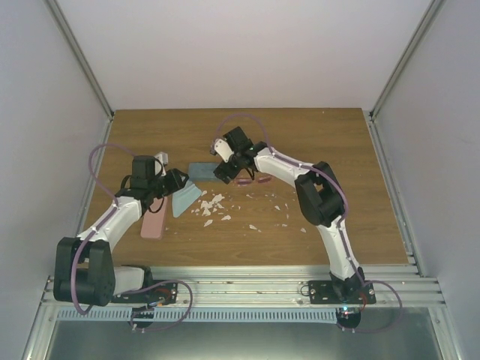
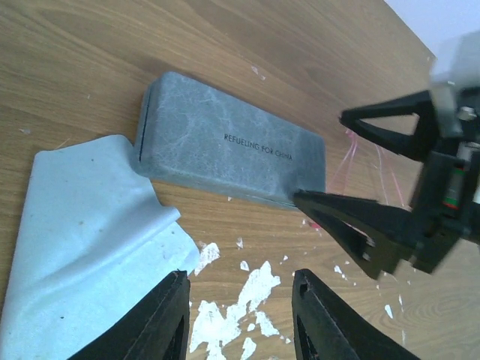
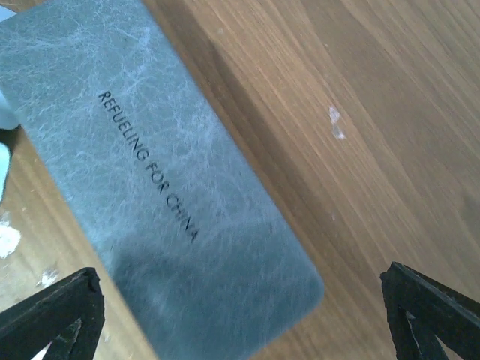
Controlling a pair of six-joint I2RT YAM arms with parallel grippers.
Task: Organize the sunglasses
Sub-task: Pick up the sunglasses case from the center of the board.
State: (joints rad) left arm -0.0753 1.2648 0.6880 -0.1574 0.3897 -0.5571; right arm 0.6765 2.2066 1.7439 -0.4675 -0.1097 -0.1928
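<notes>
The pink-framed sunglasses [image 1: 255, 180] lie on the table beside my right arm, partly under it. In the left wrist view only their thin pink lines [image 2: 349, 152] show. The dark sunglasses are not in view. A closed blue-grey case [image 1: 201, 171] lies between my grippers and also shows in the left wrist view [image 2: 225, 146] and the right wrist view [image 3: 157, 180]. My right gripper [image 1: 223, 173] is open wide, its jaws straddling the case's right end [image 3: 240, 322]. My left gripper [image 1: 182, 182] is open and empty [image 2: 240, 319], over white flecks just near of the case.
A light blue cloth [image 1: 184, 201] lies by the case's left end, next to my left finger [image 2: 82, 240]. A pink case [image 1: 154, 219] lies under my left arm. White flecks [image 1: 214, 206] are scattered across the wood table [image 1: 337, 150]. White walls enclose the table.
</notes>
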